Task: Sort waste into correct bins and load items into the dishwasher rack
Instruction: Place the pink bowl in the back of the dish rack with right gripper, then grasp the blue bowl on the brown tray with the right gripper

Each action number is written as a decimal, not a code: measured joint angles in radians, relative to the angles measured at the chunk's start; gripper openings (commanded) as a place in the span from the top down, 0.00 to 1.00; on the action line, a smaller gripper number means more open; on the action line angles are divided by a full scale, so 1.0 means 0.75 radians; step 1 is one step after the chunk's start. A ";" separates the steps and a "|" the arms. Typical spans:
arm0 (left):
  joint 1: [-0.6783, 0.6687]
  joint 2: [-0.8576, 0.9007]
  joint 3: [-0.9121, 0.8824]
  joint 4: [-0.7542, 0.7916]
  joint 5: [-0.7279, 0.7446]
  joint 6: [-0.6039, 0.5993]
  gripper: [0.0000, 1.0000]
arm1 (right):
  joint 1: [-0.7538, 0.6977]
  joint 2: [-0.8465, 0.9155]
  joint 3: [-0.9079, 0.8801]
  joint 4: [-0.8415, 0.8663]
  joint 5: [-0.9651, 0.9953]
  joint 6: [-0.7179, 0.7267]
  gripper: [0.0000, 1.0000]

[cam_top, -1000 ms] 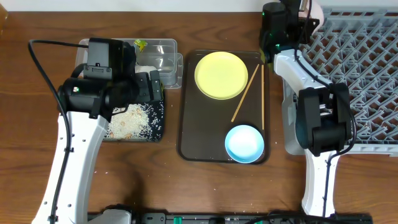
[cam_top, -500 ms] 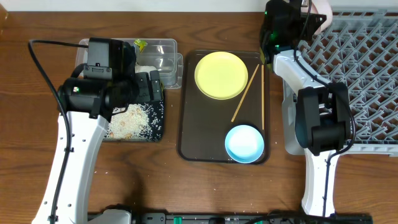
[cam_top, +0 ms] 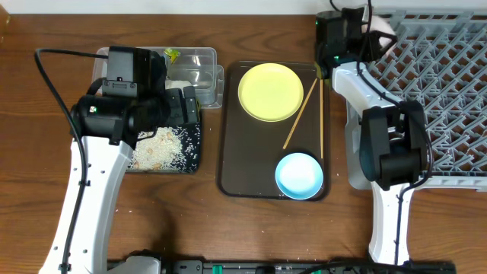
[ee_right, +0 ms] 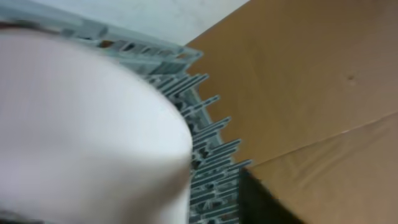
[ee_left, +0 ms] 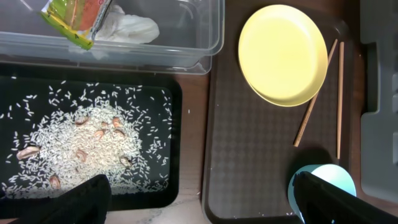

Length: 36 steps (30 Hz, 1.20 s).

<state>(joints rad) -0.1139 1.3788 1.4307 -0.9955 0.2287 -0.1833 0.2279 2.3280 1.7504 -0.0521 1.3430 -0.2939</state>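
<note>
My left gripper (ee_left: 205,208) hangs open over the black tray (ee_left: 174,186) of rice grains (ee_left: 74,146). Beyond it the clear tub (ee_left: 211,37) holds the green-and-yellow wrapper (ee_left: 74,12) and a white scrap (ee_left: 130,28). The yellow plate (cam_top: 271,91), two chopsticks (cam_top: 300,114) and the light blue bowl (cam_top: 299,175) lie on the brown serving tray (cam_top: 232,152). My right gripper (cam_top: 364,34) is at the grey rack's (cam_top: 441,91) far left corner. The pinkish-white bowl (ee_right: 81,124) sits there, a gap showing between it and my one visible finger (ee_right: 267,202); the jaws look open.
The rack's lattice wall (ee_right: 211,155) is close under the right wrist camera. Bare wooden table (cam_top: 190,228) lies in front of the trays. The left arm's body (cam_top: 122,114) covers part of the tub and black tray from above.
The right gripper's jaws have parted and the pinkish-white bowl now sits lower, at the rack's corner. The left arm has not moved.
</note>
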 measured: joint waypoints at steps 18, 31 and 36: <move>0.001 0.000 0.000 0.000 0.000 0.000 0.05 | 0.174 -0.153 -0.011 -0.494 -0.322 0.124 0.03; 0.001 0.000 -0.001 0.000 0.000 0.001 0.05 | 0.188 -0.698 -0.005 -1.527 -1.760 0.413 0.31; 0.000 -0.001 -0.001 0.000 0.000 0.000 0.05 | 0.188 -0.665 -0.198 -1.583 -1.876 0.431 0.39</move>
<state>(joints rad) -0.1139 1.3785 1.4303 -0.9955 0.2287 -0.1833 0.3691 1.8290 1.6020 -1.2392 -0.0643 0.0296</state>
